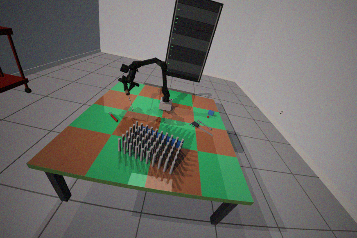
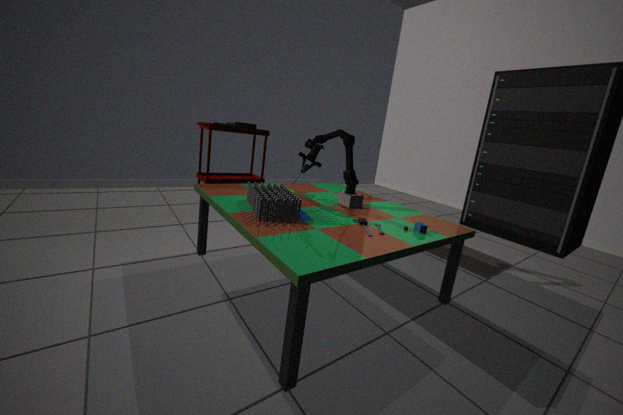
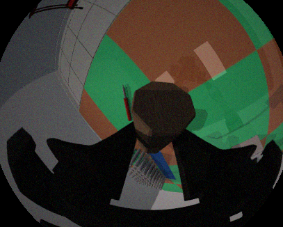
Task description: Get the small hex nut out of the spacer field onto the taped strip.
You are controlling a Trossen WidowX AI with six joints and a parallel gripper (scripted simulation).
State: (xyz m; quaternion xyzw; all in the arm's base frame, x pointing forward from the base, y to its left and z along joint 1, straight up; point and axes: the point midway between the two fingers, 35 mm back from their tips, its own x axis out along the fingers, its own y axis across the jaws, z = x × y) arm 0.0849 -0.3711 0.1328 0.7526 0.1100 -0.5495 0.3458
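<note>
Up over the far left of the counter, the pincer has the wooden handle of a thin-shafted tool pinched between its fingers! The shaft slants downward, clear of the spacers. And there they stand, packed upright, the blue strip along their far side. The hex nut? Can't pick it out among them. Left of the pack lies a red-handled tool; over right, a blue block sits beside a small red piece.
</note>
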